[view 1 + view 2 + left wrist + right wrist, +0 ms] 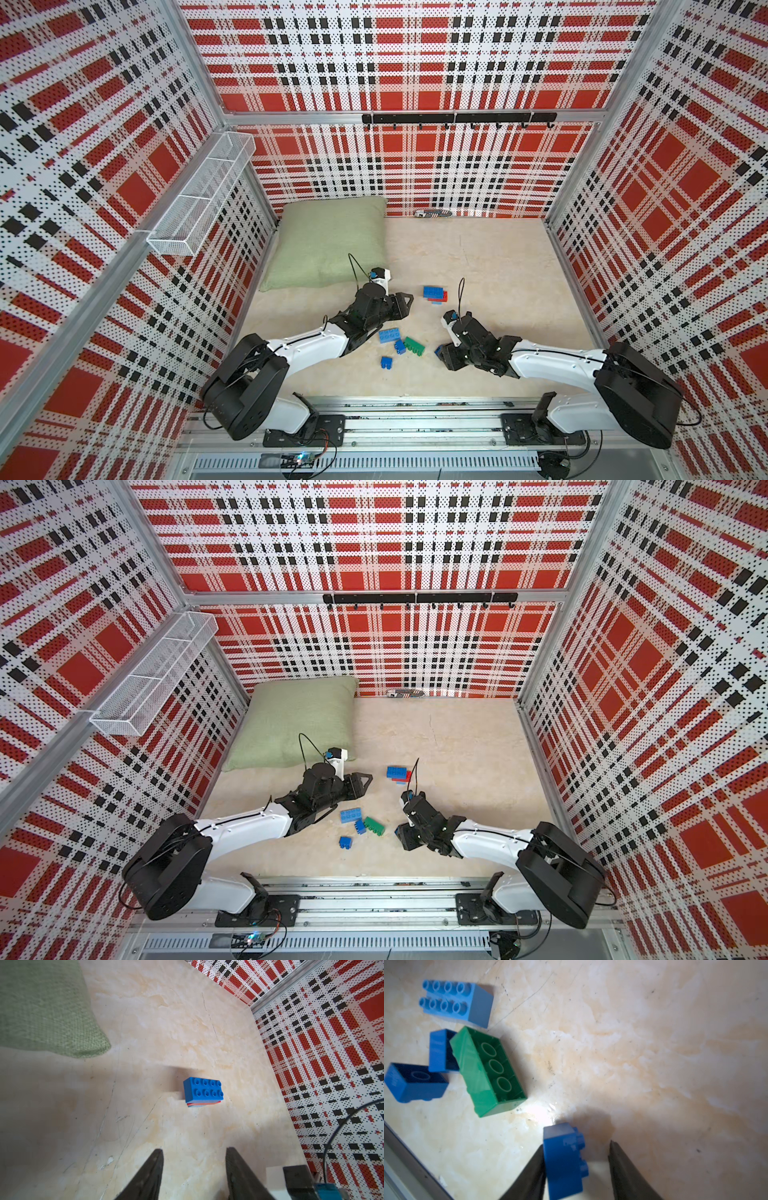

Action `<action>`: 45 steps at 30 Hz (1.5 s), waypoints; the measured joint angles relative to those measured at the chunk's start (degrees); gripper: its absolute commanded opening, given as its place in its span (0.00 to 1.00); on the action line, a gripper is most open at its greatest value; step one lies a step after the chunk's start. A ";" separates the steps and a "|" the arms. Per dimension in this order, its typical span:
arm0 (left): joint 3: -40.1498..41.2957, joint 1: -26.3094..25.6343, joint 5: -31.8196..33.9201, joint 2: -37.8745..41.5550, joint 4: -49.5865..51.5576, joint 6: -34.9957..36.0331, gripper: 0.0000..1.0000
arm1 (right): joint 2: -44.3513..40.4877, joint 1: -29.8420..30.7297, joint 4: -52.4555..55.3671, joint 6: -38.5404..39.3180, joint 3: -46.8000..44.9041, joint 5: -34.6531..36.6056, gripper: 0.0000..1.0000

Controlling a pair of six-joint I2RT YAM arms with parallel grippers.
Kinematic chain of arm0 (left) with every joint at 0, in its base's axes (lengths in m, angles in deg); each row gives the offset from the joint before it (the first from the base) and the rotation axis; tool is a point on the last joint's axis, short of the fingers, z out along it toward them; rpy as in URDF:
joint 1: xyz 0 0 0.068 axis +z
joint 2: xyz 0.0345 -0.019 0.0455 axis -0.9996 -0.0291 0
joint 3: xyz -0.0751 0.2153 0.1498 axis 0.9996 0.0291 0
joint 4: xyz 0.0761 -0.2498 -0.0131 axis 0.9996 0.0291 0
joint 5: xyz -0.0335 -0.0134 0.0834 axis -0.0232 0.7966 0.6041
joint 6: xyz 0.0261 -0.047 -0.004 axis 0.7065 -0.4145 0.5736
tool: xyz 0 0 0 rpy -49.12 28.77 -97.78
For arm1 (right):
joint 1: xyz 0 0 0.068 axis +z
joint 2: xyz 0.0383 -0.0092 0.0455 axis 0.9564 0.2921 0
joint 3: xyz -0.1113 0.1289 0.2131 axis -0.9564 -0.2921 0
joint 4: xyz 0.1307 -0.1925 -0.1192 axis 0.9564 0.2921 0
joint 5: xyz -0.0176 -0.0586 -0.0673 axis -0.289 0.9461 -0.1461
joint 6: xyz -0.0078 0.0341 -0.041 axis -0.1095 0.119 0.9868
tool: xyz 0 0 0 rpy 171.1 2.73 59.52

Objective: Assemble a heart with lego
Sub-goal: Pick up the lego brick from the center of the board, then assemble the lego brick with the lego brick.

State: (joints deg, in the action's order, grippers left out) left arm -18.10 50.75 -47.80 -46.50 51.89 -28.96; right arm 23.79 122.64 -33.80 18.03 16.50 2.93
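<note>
I see my left gripper [194, 1149] hanging part-open and empty short of the heart [434, 293] mid-table, while the right gripper [576, 1145] straddles a blue brick [562, 1159] touching only one jaw, so closing could twist it or squirt it toward the loose lego [400, 345].

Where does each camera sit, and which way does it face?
Top views: above the front rail, looking down; both arms, left claw, right claw show.
Left wrist: behind the open left claw, facing the heart stack.
Right wrist: behind the right claw, facing loose bricks; blue brick between its fingertips.
Shared: green brick, in right wrist and top views.
</note>
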 measured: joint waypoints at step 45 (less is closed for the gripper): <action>-5.38 -9.11 -22.69 7.17 2.14 3.10 0.54 | -26.91 13.33 -6.27 40.59 2.93 28.00 0.21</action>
State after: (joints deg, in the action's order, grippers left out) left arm -23.48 41.64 -70.48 -39.34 54.03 -25.85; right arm -3.11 135.97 -40.07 58.62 19.43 30.93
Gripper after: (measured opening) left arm 0.536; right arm 0.263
